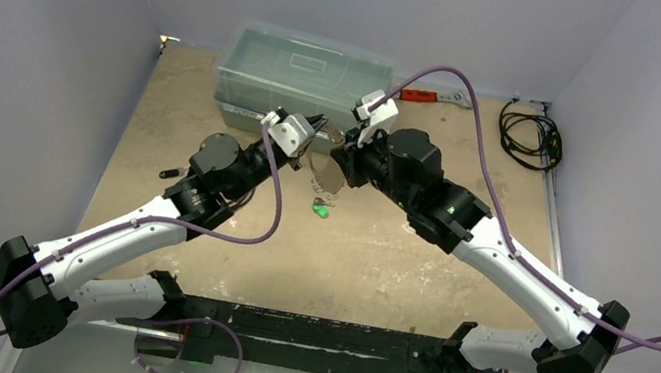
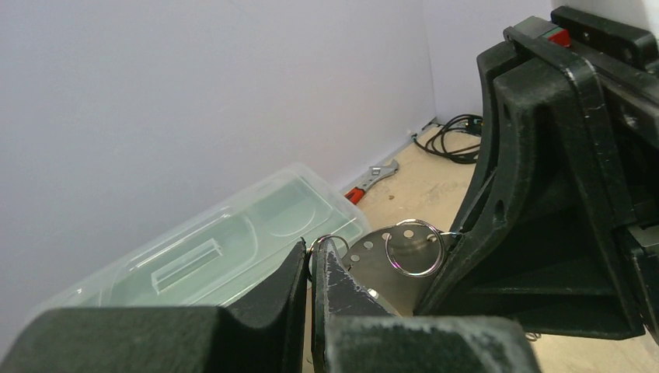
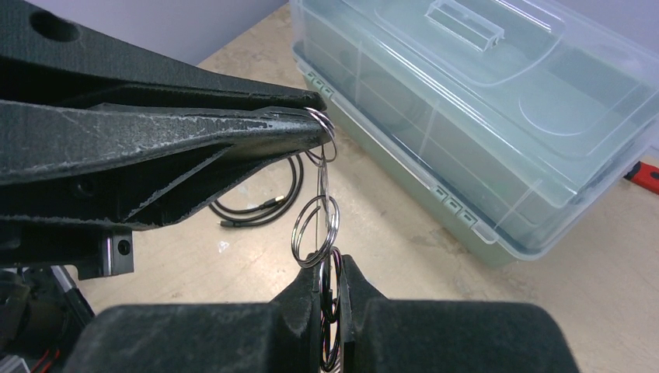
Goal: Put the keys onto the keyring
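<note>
1. Above the middle of the bench [image 1: 395, 258], just in front of a clear plastic box [image 1: 304, 76], the two arms meet tip to tip.
2. The left end effector [image 2: 313, 256] has its fingers pressed together. A small wire loop at one end of the keyring [image 3: 315, 231] is pinched at their very tips.
3. The right end effector [image 3: 332, 281] is likewise clamped, its fingers closed on a ring at the other end of the keyring.
4. The keyring hangs in the air between the two tips, clear of the bench. One larger silver ring sits free in the gap.
5. The keyring's flat tag [image 2: 371, 252] shows a row of small dots along its edge in the left wrist view. From the right wrist it is seen edge-on, as a thin line.
6. The green-headed key [image 1: 321, 209] lies on the bench just below the meeting point, toward the arm bases. It touches neither end effector and is apart from the keyring.
7. Any silver keys are too small to make out from the top view.
8. A red-handled wrench [image 1: 420, 94] lies at the back wall, to the right of the box.
9. A coiled black cable [image 1: 529, 137] rests in the far right corner, well apart from the arms.
</note>
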Controlling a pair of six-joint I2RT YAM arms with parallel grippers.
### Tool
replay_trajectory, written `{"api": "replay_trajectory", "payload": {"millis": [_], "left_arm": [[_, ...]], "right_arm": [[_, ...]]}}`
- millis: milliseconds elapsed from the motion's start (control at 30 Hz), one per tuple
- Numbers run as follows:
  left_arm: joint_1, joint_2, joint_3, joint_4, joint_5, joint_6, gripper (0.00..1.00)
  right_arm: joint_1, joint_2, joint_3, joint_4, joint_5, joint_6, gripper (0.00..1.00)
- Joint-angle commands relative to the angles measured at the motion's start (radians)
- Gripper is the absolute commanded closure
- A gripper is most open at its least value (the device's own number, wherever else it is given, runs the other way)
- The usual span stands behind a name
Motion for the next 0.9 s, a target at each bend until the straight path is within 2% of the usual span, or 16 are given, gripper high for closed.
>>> {"api": "replay_trajectory", "payload": {"millis": [0,133,433,567,700,833,867], "left_arm": [[-0.029,0.03,-0.009,-0.051,-0.105,0.092,1.0],[-0.031,0.024,-0.019,-0.069,-0.185,0.164,1.0],[-0.05,0.052,-0.03,-0.005,-0.179,0.115,1.0],[-0.05,0.029,-0.048,0.044,-0.155,0.061,1.0],[-0.051,0.005,-0.104,0.173,-0.186,-0.07,1.0],[-0.051,-0.012,-0.157,0.306,-0.165,-0.138,1.0],[-0.051,-0.019,-0.161,0.32,-0.141,-0.135,1.0]], "right_arm": [[0.053,0.005,0.121,0.078,-0.048,0.048,1.0],[0.053,0.019,0.158,0.025,-0.061,0.051,1.0],[0.059,0.076,0.199,0.013,-0.077,0.145,1.0],[0.069,0.067,0.15,0.078,-0.115,0.142,1.0],[0.069,0.024,0.078,0.19,-0.138,0.176,1.0],[0.07,-0.029,0.021,0.288,-0.191,0.19,0.59],[0.069,-0.043,0.006,0.305,-0.186,0.185,0.53]]}}
